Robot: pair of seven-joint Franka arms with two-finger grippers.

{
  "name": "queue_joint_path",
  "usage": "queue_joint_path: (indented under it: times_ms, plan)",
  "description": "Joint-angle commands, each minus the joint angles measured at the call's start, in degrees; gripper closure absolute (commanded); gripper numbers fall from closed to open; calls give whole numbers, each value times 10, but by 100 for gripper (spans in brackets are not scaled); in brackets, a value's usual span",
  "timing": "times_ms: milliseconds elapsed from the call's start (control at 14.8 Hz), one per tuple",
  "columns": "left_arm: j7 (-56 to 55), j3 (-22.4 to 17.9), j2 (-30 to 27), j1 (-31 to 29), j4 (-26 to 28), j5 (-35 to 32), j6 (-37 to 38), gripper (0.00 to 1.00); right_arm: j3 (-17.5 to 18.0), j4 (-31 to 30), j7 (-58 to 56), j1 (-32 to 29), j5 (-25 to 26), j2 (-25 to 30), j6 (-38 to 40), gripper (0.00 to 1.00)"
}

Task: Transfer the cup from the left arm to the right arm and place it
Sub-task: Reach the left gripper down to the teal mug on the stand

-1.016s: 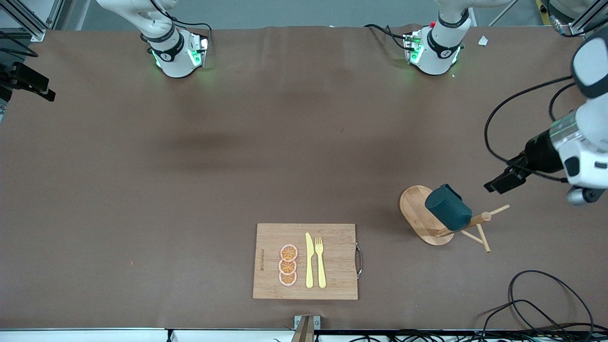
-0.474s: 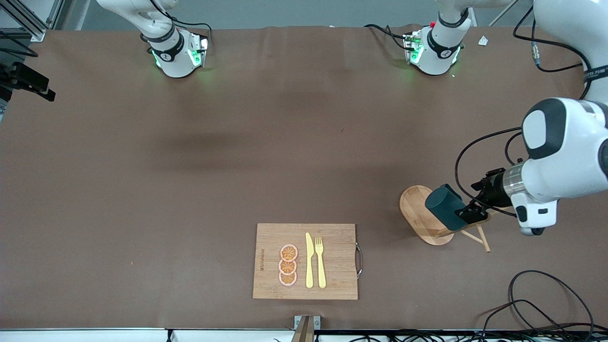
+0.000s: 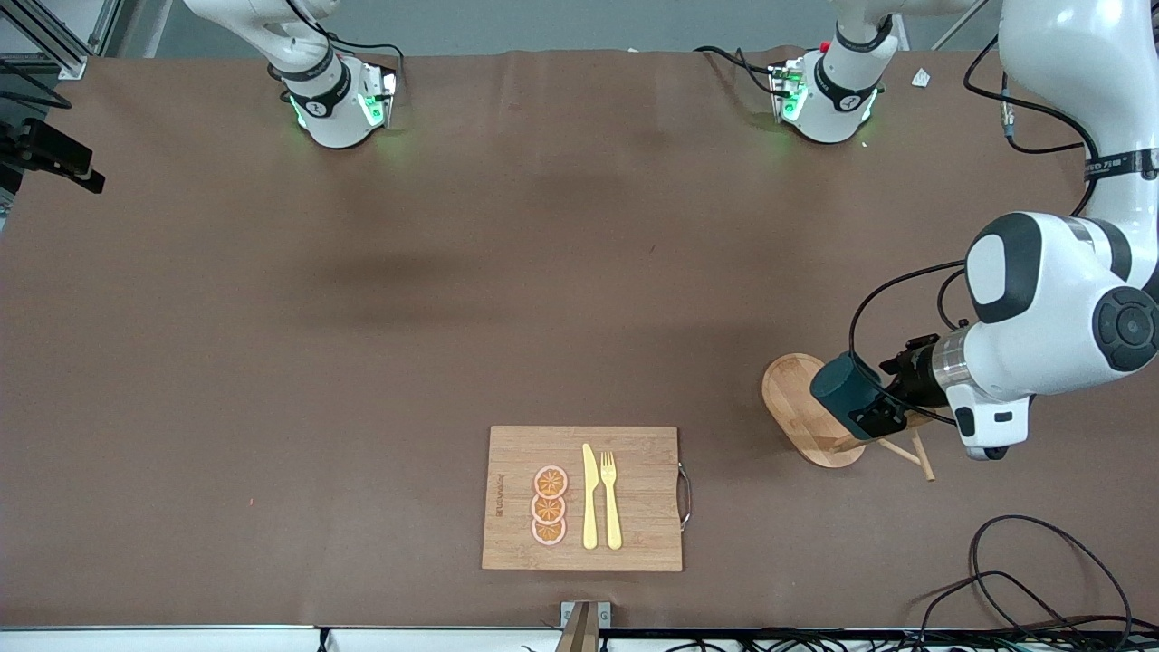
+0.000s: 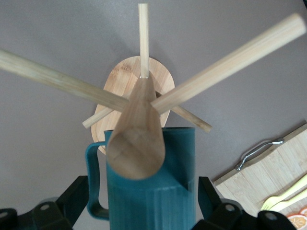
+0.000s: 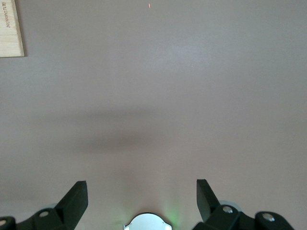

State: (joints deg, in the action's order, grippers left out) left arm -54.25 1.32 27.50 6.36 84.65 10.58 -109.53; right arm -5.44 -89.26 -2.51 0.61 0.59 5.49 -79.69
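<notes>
The dark teal cup (image 3: 842, 391) hangs tilted on a peg of a wooden mug rack (image 3: 797, 409) with an oval base, toward the left arm's end of the table. My left gripper (image 3: 876, 412) is open, one finger on each side of the cup, with small gaps on both sides. In the left wrist view the cup (image 4: 158, 201) sits between the fingers (image 4: 79, 194), its handle toward one finger, and the rack's post end (image 4: 136, 143) covers its mouth. My right gripper (image 5: 142, 191) is open and empty, waiting high over bare table.
A wooden cutting board (image 3: 634, 453) with a yellow knife, a fork and three orange slices lies near the front camera; its handle end shows in the left wrist view (image 4: 268, 177). Black cables (image 3: 1023, 580) lie at the table's corner.
My left arm has swung in from the left arm's end of the table and brought its open gripper around the cup on the rack. The cup has not moved.
</notes>
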Motion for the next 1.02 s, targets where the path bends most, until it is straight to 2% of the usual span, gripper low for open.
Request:
queue_joint_path:
  times_ms: [0, 203, 271, 474, 542, 813, 948]
  plan:
    - [-4, -2, 17, 2, -6, 8, -9, 0, 1, -9, 1, -1, 6, 10, -3, 0]
    - [2, -1, 19, 2, -5, 8, -29, 1, 1, -9, 1, -1, 6, 10, -3, 0]
    - [1, -1, 19, 2, -5, 9, -29, 5, 1, -9, 1, -1, 6, 10, -3, 0]
    - [-2, 3, 18, 2, -5, 9, -29, 36, 1, -9, 2, -1, 6, 10, -2, 0]
    - [-3, 9, 18, 1, -5, 10, -29, 41, 1, -9, 2, -2, 6, 10, -2, 0]
    - [-28, 12, 12, 1, -6, 10, -24, 41, 0, -9, 7, -2, 5, 10, -3, 0]
    - [-33, 26, 4, -1, -6, 13, -22, 40, 0, -9, 7, -2, 5, 10, -4, 0]
